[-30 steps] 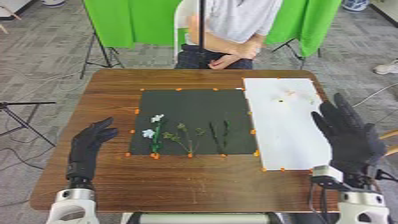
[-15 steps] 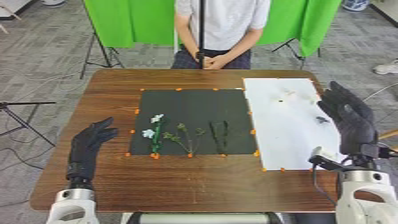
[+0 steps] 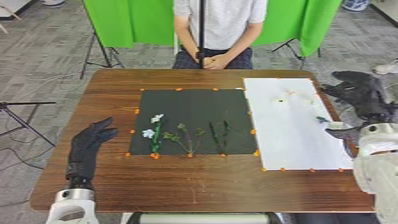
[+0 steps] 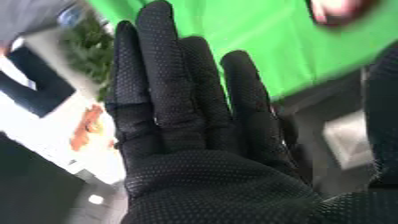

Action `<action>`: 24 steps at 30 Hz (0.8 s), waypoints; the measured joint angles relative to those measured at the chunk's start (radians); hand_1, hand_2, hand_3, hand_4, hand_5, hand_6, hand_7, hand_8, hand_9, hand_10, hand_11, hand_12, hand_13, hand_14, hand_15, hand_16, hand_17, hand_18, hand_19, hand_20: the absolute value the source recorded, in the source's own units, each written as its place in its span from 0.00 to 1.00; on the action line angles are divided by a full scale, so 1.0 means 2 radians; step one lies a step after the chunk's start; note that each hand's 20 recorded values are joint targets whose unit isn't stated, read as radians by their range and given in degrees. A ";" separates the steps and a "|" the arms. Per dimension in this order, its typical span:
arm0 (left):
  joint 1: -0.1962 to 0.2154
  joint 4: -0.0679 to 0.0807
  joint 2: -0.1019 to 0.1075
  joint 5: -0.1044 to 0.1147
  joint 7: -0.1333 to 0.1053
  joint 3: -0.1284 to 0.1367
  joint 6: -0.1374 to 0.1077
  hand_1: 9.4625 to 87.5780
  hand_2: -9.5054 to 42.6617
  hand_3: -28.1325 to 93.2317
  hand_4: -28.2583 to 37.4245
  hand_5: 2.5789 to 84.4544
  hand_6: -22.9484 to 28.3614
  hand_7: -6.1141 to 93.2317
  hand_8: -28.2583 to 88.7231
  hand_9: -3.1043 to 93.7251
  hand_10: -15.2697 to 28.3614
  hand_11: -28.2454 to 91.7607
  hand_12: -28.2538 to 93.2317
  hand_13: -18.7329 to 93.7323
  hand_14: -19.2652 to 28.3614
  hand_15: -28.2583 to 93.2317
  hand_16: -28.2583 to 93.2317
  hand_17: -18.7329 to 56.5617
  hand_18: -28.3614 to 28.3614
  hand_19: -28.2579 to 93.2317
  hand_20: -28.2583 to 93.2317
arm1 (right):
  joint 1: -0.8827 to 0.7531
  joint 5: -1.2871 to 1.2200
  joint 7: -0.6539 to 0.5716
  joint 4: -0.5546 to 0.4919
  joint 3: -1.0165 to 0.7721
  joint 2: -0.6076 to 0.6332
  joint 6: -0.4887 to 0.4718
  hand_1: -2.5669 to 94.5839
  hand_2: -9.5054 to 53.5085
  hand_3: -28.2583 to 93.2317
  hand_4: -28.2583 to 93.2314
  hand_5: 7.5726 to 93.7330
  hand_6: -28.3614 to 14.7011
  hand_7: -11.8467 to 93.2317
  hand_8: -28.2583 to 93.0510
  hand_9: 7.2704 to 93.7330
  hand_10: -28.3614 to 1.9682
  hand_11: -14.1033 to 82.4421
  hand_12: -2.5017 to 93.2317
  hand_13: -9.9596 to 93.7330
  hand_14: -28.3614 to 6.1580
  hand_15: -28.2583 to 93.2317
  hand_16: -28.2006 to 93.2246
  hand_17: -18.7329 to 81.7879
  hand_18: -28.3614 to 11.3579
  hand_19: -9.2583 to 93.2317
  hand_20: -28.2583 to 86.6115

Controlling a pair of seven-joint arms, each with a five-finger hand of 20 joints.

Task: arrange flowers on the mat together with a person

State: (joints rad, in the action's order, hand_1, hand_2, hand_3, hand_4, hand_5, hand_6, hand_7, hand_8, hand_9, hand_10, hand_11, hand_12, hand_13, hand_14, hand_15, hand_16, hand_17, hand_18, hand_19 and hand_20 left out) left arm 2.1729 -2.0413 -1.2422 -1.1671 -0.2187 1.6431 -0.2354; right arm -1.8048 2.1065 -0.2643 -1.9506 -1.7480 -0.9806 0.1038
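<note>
Two hands are at the table in the head view. My right hand [image 3: 360,95] is above the far outer edge of the white sheet [image 3: 298,145], fingers extended, thumb well apart, nothing held. My left hand [image 3: 89,140] waits beside the mat [image 3: 182,107], fingers relaxed. On the mat lie white flowers [image 3: 149,133], a leafy sprig [image 3: 187,140] and thin dark stems [image 3: 226,131]; a small dark piece [image 3: 322,120] lies near the sheet's outer edge.

I judge the step to be fetching the next piece from the sheet. Align over the stem, descend vertically, pinch lightly, lift clear of the other pieces, then lower it beside the thin stems without dragging.

Through the right wrist view, I see straight fingers [image 4: 164,100] set close together, with the thumb wide of them. Narrow that gap only once the stem lies inside it; petals probably crush easily.
</note>
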 measured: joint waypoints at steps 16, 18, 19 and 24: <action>0.000 0.000 0.002 0.000 0.001 0.001 0.000 0.14 0.37 0.77 0.00 0.58 0.52 0.21 0.19 0.57 0.71 0.43 0.35 0.53 0.79 0.42 0.22 0.37 0.70 0.31 0.37 | 0.081 0.163 -0.068 0.100 0.073 0.050 -0.146 0.33 0.00 0.76 0.04 0.60 0.64 0.24 0.16 0.74 0.40 0.37 0.29 0.84 0.55 0.63 0.45 0.62 0.21 0.84 0.61; 0.000 0.000 0.002 -0.001 0.002 0.001 0.000 0.14 0.37 0.77 0.00 0.58 0.52 0.21 0.19 0.57 0.71 0.43 0.35 0.53 0.79 0.42 0.22 0.37 0.70 0.31 0.37 | 0.084 0.163 -0.070 0.110 0.079 0.050 -0.148 0.34 0.00 0.76 0.04 0.61 0.64 0.24 0.16 0.75 0.40 0.37 0.28 0.85 0.57 0.63 0.45 0.63 0.22 0.85 0.60; 0.000 0.000 0.002 -0.001 0.002 0.001 0.000 0.14 0.37 0.77 0.00 0.58 0.52 0.21 0.19 0.57 0.71 0.43 0.35 0.53 0.79 0.42 0.22 0.37 0.70 0.31 0.37 | 0.085 0.163 -0.071 0.114 0.083 0.050 -0.149 0.35 0.00 0.76 0.04 0.62 0.65 0.24 0.16 0.75 0.41 0.37 0.28 0.86 0.57 0.63 0.45 0.64 0.22 0.86 0.60; -0.001 0.000 0.003 -0.001 0.003 0.001 0.000 0.14 0.37 0.77 0.00 0.58 0.52 0.21 0.19 0.57 0.71 0.43 0.35 0.53 0.79 0.42 0.22 0.37 0.70 0.31 0.37 | 0.088 0.163 -0.073 0.132 0.097 0.047 -0.151 0.38 0.00 0.76 0.04 0.63 0.65 0.25 0.16 0.78 0.43 0.36 0.28 0.88 0.61 0.63 0.45 0.66 0.24 0.87 0.60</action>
State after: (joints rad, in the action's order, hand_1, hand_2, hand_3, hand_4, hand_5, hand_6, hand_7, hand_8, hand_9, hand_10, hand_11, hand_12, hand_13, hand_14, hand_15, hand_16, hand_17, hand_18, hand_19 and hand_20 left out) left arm 2.1718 -2.0421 -1.2361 -1.1689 -0.2125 1.6448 -0.2346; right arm -1.6284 2.4326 -0.4099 -1.6875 -1.5541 -0.8866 -0.1974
